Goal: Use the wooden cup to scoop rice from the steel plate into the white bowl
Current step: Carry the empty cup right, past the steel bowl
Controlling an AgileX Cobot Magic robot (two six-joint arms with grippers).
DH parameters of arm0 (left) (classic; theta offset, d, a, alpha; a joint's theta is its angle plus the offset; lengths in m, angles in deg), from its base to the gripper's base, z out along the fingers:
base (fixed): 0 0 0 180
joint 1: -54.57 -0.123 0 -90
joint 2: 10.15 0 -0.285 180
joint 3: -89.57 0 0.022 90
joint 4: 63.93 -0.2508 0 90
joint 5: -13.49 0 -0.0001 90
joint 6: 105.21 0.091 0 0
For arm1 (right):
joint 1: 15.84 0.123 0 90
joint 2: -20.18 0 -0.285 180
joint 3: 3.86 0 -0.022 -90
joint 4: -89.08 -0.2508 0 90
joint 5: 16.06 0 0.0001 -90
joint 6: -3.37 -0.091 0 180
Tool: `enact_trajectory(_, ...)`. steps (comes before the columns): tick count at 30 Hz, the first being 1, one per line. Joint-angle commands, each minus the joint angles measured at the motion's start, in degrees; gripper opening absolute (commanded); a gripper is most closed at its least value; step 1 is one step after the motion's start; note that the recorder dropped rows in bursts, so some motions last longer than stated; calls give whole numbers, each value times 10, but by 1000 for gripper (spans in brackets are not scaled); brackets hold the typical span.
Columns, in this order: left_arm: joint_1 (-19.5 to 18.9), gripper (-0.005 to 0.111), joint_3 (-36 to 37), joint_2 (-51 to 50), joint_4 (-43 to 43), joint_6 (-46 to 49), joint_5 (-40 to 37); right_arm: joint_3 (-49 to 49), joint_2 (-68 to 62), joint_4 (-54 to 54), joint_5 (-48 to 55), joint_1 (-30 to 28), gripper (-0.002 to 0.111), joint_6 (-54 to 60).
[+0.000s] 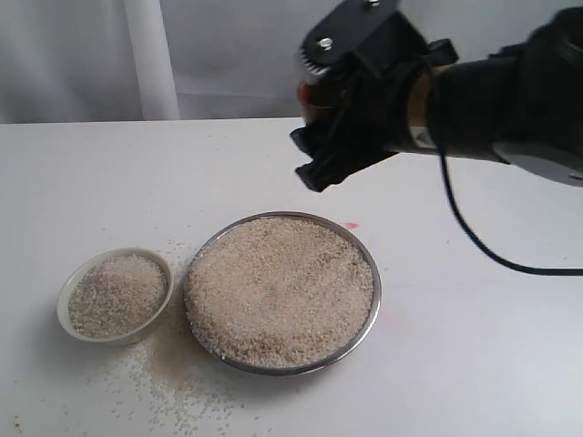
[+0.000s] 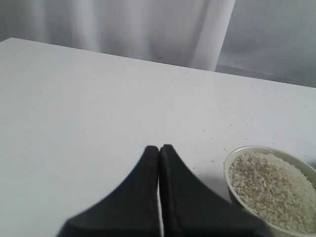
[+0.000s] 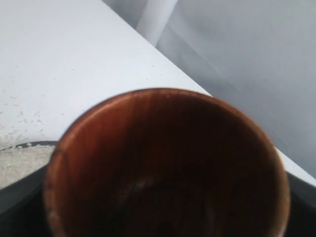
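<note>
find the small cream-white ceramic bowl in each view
Exterior view: small cream-white ceramic bowl, left of the wide shiny steel plate.
Left wrist view: the bowl beside the shut left gripper.
Right wrist view: absent; the reddish-brown wooden cup fills it.
Shared landmark: the white backdrop post.

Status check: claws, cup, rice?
Right claw grips cup, seemingly empty, raised by plate. Left claw shut beside bowl. Rice spilled between bowl and plate.
</note>
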Motion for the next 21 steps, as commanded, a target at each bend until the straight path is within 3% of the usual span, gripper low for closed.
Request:
enact_trajectory(1, 3, 0, -2, 1, 3, -1, 4, 63, 33, -8, -91, -74, 0, -39)
enact_trajectory(6, 3, 0, -2, 1, 3, -1, 4, 130, 37, -30, -192, -163, 0, -39)
enact_trajectory(13, 3, 0, -2, 1, 3, -1, 4, 241, 36, -134, -423, -276, 0, 1)
enact_trajectory(21, 3, 0, -2, 1, 3, -1, 4, 278, 25, -224, -456, -288, 0, 78)
